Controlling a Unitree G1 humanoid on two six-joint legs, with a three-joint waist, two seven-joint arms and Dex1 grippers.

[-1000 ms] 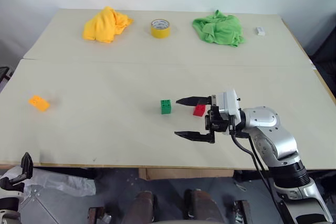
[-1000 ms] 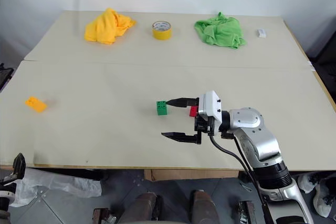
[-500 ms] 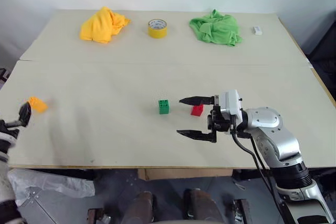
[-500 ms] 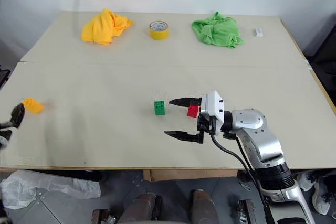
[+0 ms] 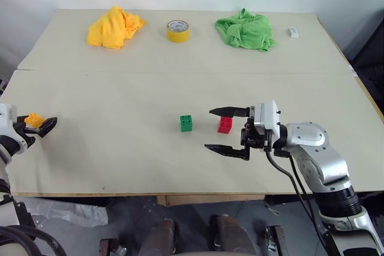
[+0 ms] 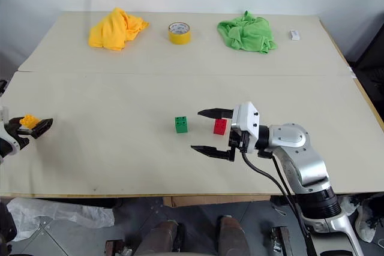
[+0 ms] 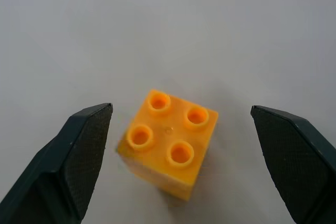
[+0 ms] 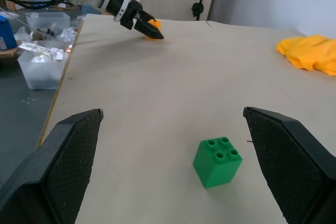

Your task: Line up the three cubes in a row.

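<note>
Far out toward the table's (image 5: pixel 120 148) left edge, well apart from the green cube (image 5: pixel 186 123), sits the orange-yellow cube (image 7: pixel 169 141), studs up, with the left gripper (image 7: pixel 184 156) straddling it. Its jaws stand wide, one black finger on either side of the brick, neither touching it. Just beside the green cube, on its right, lies the red cube (image 5: pixel 225 125); those two already make a short line near the table's middle. The right gripper (image 5: pixel 227 130) hangs by the red cube, pointing toward the green one, jaws spread and empty, the upper finger reaching over the gap between the two bricks.

What worries me is the grab on the left. The orange-yellow cube sits turned at an angle to the fingers, so if they close as they are, they may catch its corners and spin or squirt it away, and it is not far from the table's edge. The right gripper is close enough to the red cube that a small drift could nudge it out of line with the green cube.

From the head views the left fingers cover part of the orange-yellow cube, and I cannot tell whether their tips rest on the table. Behind the green cube, along the back, lie a yellow cloth (image 5: pixel 111 26), a tape roll (image 5: pixel 177 30) and a green cloth (image 5: pixel 245 29).
</note>
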